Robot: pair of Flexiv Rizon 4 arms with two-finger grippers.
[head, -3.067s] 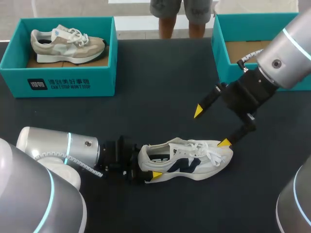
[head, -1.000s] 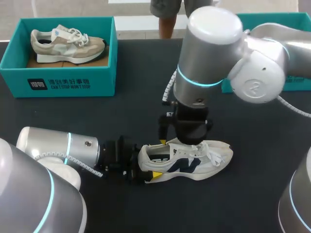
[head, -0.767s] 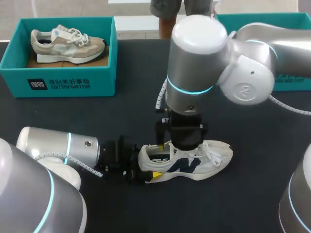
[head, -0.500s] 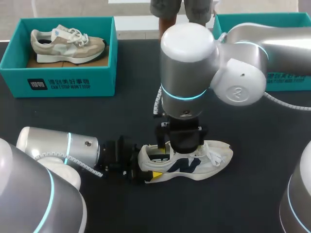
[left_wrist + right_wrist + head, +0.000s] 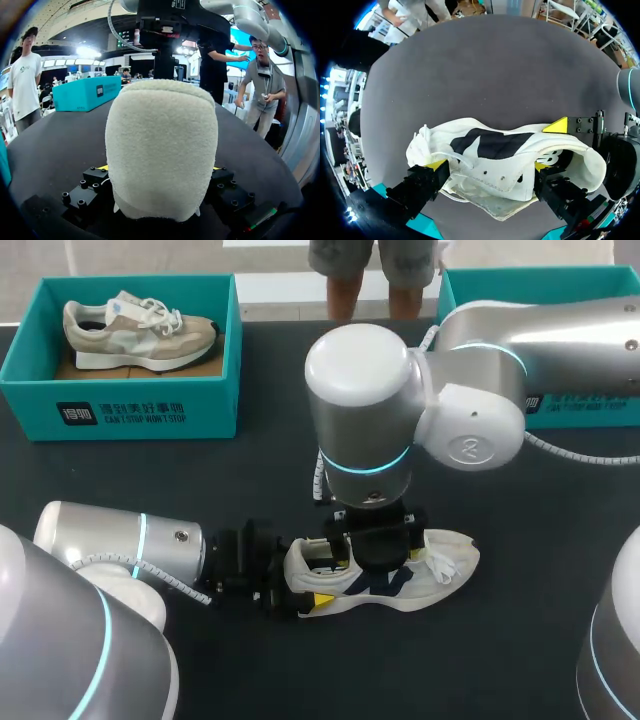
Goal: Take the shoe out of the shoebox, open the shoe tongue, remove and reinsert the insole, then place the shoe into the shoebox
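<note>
White shoe (image 5: pixel 445 562) stood upright on black table (image 5: pixel 250 480), heel clamped by left gripper (image 5: pixel 159 168), right gripper (image 5: pixel 488 164) held spread wide astride it.

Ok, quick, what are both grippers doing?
Left gripper: closed on the shoe, at its heel.
Right gripper: open, one tip at the shoe's opening, the other over the laces.

Fuzzy cloth shoe (image 5: pixel 161 150); matt, smooth table (image 5: pixel 270 470).

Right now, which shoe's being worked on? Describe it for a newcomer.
On the black table, look under the right arm. The white shoe lies there, heel in the left gripper; unlike the beige shoe in the left teal shoebox, it has a navy side patch.
</note>
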